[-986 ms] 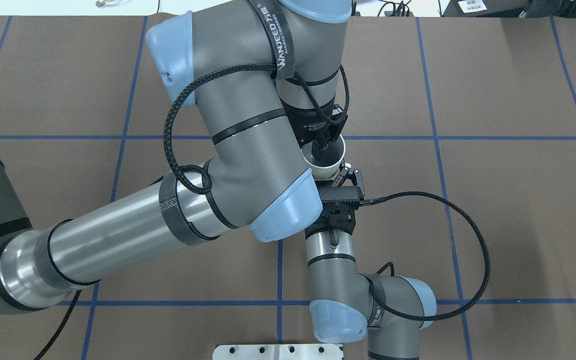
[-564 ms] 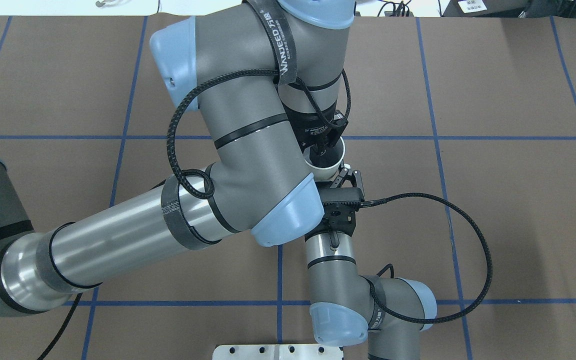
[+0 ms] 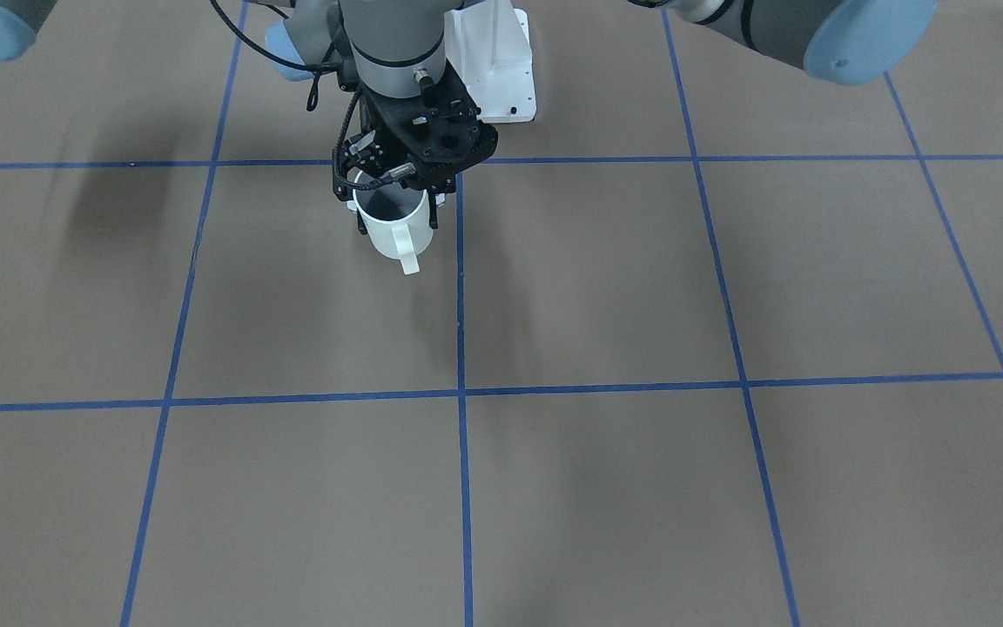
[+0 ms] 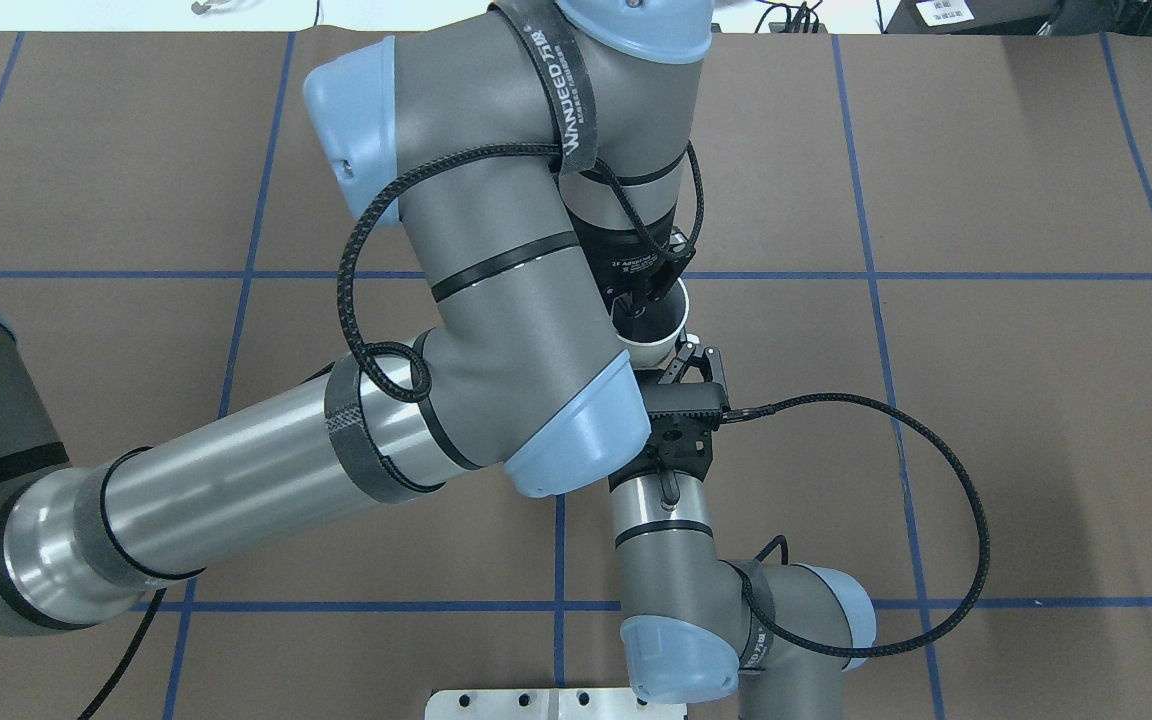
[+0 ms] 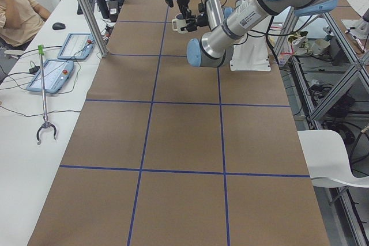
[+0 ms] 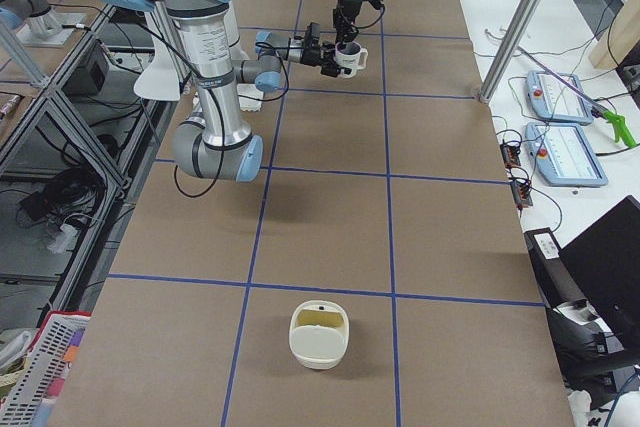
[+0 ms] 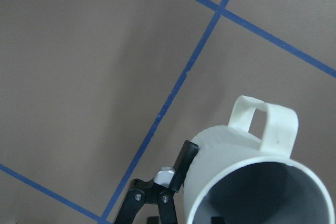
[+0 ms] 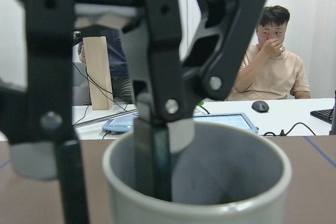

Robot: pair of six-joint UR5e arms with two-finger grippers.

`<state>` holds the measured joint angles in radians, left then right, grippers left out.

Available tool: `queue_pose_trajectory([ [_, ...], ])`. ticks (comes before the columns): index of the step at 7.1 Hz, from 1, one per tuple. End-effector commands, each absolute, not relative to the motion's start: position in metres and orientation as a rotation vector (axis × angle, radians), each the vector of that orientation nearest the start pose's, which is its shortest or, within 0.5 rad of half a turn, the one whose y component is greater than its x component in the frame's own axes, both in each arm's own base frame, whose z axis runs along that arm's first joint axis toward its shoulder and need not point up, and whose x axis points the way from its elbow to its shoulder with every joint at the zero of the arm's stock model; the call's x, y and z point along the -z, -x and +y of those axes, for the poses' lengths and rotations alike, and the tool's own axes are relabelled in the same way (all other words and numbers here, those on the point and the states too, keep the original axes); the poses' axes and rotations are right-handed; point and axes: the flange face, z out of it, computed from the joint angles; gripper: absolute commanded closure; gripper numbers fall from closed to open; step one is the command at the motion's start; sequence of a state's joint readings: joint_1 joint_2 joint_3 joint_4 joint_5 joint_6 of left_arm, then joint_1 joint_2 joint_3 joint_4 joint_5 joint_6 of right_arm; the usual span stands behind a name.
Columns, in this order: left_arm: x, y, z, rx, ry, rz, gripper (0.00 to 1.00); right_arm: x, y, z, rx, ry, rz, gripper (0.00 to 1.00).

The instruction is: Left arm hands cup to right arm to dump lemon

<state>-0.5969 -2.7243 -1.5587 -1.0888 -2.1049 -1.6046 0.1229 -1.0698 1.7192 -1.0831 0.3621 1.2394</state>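
The cup hangs above the desk, just in front of the robot's base, and does not touch it. Its mouth looks up and its handle points away from the robot. I think it is held upright so that nothing falls out before the dumping.

The right arm reaches in level from the robot's side. The right tool is closed on the cup from two sides. In the left wrist view one black linked finger presses flat on the outer wall. A side grip is sensible, because this arm can then roll its wrist and tip the cup.

The left arm comes from above, and the left tool points straight down. One of its fingers is inside the cup and the other is outside, with the wall between them. In the right wrist view a small gap shows on each side of the wall. So I judge that this tool is closing on the wall and the hand-over is still under way.

By count there are one cup, two arms, two tools and one off-white container. The container lies well apart from the cup, toward the robot's right end of the desk, and is perhaps the place for dumping. Lemons seen: none. The bottom of the cup is hidden, so I cannot tell whether the lemon is inside.
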Motion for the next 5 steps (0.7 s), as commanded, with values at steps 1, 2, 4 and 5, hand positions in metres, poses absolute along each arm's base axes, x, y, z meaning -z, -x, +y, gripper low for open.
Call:
queue_pose_trajectory([
  [1,0.016,-0.518,-0.452,0.418,0.317,0.767,1.00,-0.222,0.556,-0.296,-0.513,-1.249,-0.721,0.68],
  [2,0.016,-0.520,-0.451,0.415,0.318,0.766,1.00,-0.221,0.553,-0.294,-0.509,-1.247,-0.724,0.41],
  [4,0.018,-0.519,-0.450,0.413,0.318,0.770,1.00,-0.225,0.560,-0.288,-0.486,-1.245,-0.717,0.00],
  [5,0.019,-0.517,-0.450,0.413,0.316,0.774,1.00,-0.235,0.565,-0.280,-0.461,-1.241,-0.707,0.00],
])
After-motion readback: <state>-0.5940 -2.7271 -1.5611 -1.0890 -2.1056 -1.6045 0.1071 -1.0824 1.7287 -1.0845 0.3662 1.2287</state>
